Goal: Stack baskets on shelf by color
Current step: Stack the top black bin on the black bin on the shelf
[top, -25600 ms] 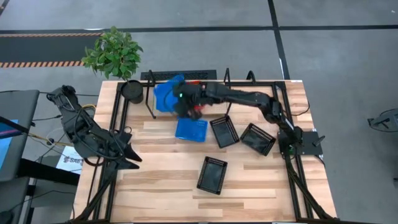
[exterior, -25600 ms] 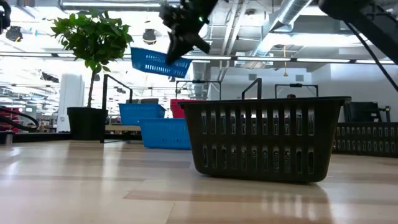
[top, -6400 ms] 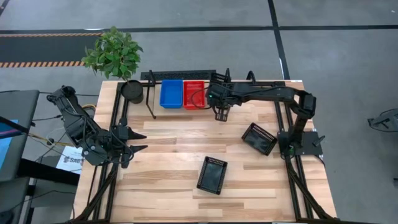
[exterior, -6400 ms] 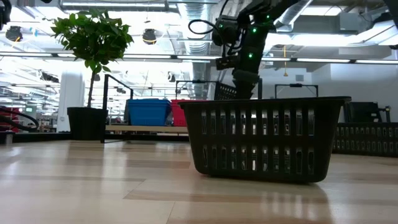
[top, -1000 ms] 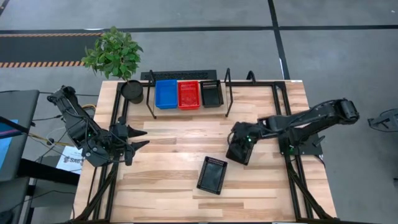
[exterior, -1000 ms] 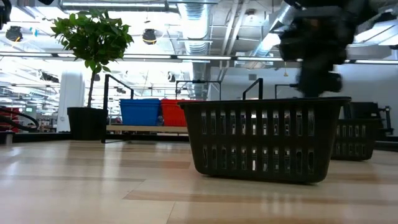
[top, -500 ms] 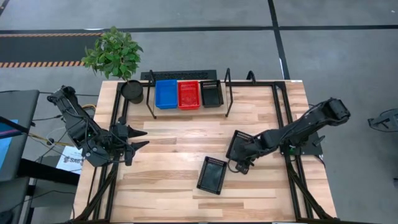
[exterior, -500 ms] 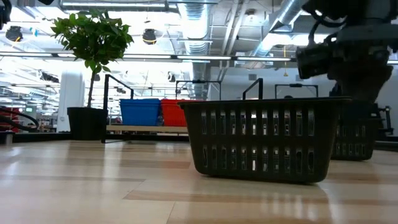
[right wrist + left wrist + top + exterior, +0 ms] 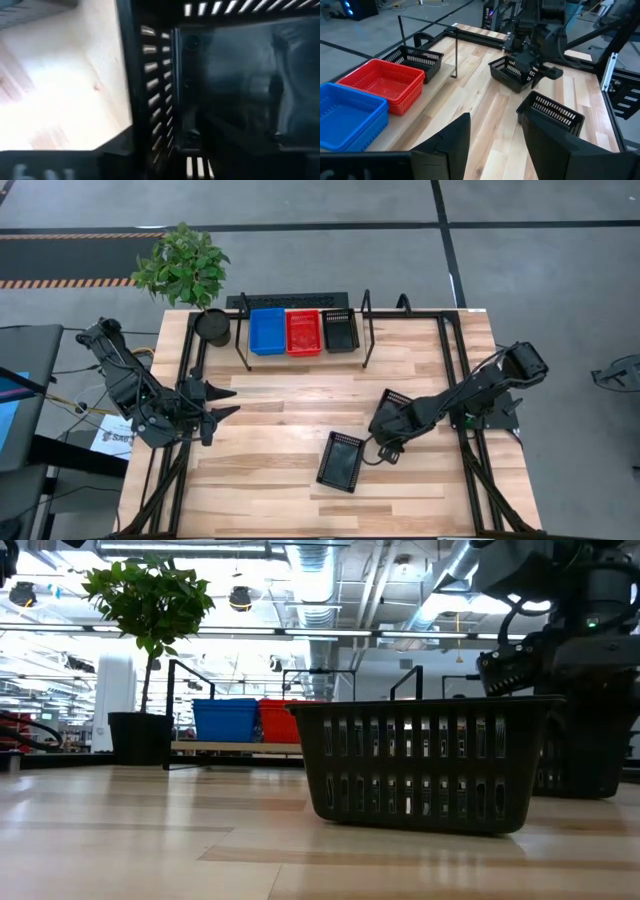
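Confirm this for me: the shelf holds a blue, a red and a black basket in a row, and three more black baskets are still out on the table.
Not quite. The shelf does hold a blue basket, a red basket and a black basket in a row, but only two more black baskets are on the table: one lying free and one under the right gripper. The high view shows this.

Both arms are dark, matte black, built of jointed tubular segments with bulkier housings at the joints. Loose black cabling runs along the left arm's rear links. The left pincer (image 9: 492, 142) ends in two broad, flat black fingers. A green light shows on the right arm's wrist housing.
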